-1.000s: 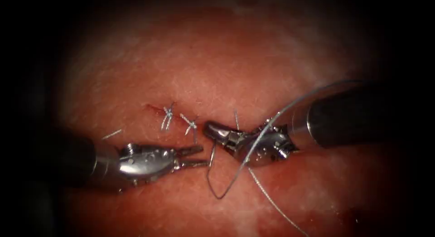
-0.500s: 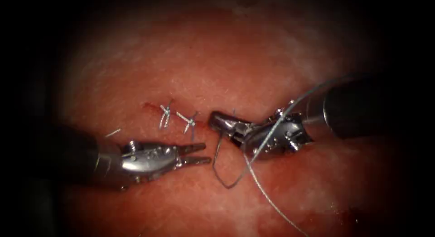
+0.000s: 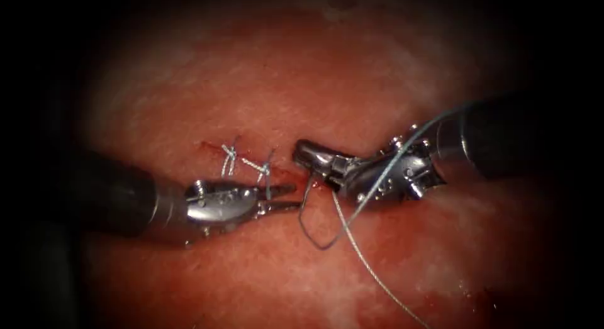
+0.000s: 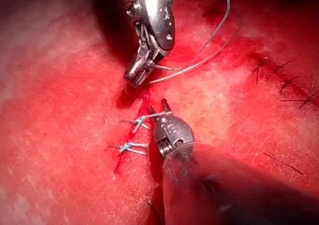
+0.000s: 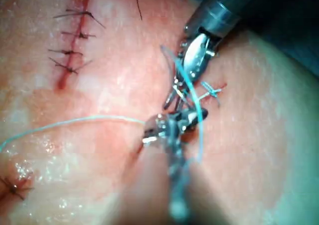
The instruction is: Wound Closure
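Note:
The cut [image 3: 211, 148] in the tissue [image 3: 302, 83] carries two knotted stitches [image 3: 229, 154] [image 3: 263, 168]. My right tool [image 3: 302, 150] comes in from the right, its jaws shut on the thread at the cut's open right end. A strand of thread [image 3: 390, 168] arcs over this tool and drops into a thin loop [image 3: 304, 225]. Another strand [image 3: 371, 269] trails away to the lower right. My left tool [image 3: 297, 197] lies just below the second stitch, jaws open and holding nothing, tips at the loop. In the left wrist view it [image 4: 158, 107] sits under the right tool [image 4: 134, 78].
Red fluid [image 3: 314, 181] wets the tissue around the open end of the cut. An older stitched cut [image 4: 284, 80] [image 5: 70, 51] lies farther off on the tissue. A pale strand of thread [image 5: 75, 120] runs across the tissue toward the right tool [image 5: 154, 128].
The left tool has moved right and up to the loop of thread. The right tool has lifted and drawn back to the right, and the hanging loop has moved with it.

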Motion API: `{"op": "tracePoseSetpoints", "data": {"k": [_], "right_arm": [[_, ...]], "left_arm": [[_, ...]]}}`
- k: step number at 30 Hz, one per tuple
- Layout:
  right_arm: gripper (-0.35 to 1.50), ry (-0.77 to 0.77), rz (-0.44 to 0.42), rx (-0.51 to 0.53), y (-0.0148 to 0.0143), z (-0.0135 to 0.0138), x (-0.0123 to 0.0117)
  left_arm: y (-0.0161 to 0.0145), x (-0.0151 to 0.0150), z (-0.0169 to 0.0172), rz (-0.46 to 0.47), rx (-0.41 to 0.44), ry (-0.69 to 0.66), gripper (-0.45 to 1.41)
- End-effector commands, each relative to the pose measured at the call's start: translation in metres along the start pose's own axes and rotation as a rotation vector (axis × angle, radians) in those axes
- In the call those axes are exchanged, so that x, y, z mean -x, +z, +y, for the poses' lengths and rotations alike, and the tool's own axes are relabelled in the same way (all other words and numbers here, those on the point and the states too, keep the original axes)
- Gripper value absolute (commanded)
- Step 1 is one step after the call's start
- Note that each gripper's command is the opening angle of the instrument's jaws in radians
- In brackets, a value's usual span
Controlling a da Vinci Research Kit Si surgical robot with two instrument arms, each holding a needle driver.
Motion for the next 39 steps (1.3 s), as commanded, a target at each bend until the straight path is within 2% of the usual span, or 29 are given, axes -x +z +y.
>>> {"op": "tracePoseSetpoints", "data": {"k": [1, 11, 20, 24, 25, 28, 34, 39], "right_arm": [[-0.35, -0.002, 0.001, -0.003, 0.0003, -0.0011, 0.0], [-0.35, 0.005, 0.018, 0.009, 0.0004, -0.0007, 0.0004], [-0.35, 0.084, 0.022, 0.016, 0.0003, 0.0001, 0.0004], [-0.35, 0.178, -0.018, 0.032, 0.0005, 0.0008, 0.0006], [-0.35, 0.254, -0.048, 0.034, 0.0008, 0.0012, 0.0011], [-0.35, 0.32, -0.082, 0.028, 0.0009, 0.0013, 0.002], [-0.35, 0.349, -0.127, 0.053, 0.0007, 0.0016, 0.0032], [-0.35, 0.355, -0.119, 0.073, 0.0005, 0.0025, 0.0035]], "left_arm": [[0.0005, 0.0014, 0.0009, -0.01, 0.003, -0.01, -0.05], [0.001, 0.0044, 0.0, -0.049, -0.012, -0.023, -0.03], [0.0005, 0.0047, 0.0, -0.049, -0.018, -0.025, -0.03], [0.0004, 0.0047, 0.0001, -0.05, -0.019, -0.026, -0.03], [0.0004, 0.0047, 0.0002, -0.05, -0.02, -0.027, -0.03], [0.0003, 0.0046, 0.0003, -0.05, -0.018, -0.029, -0.03], [0.0001, 0.0045, 0.0004, -0.051, -0.017, -0.031, -0.03], [0.0001, 0.0044, 0.0005, -0.051, -0.018, -0.032, -0.03]]}}
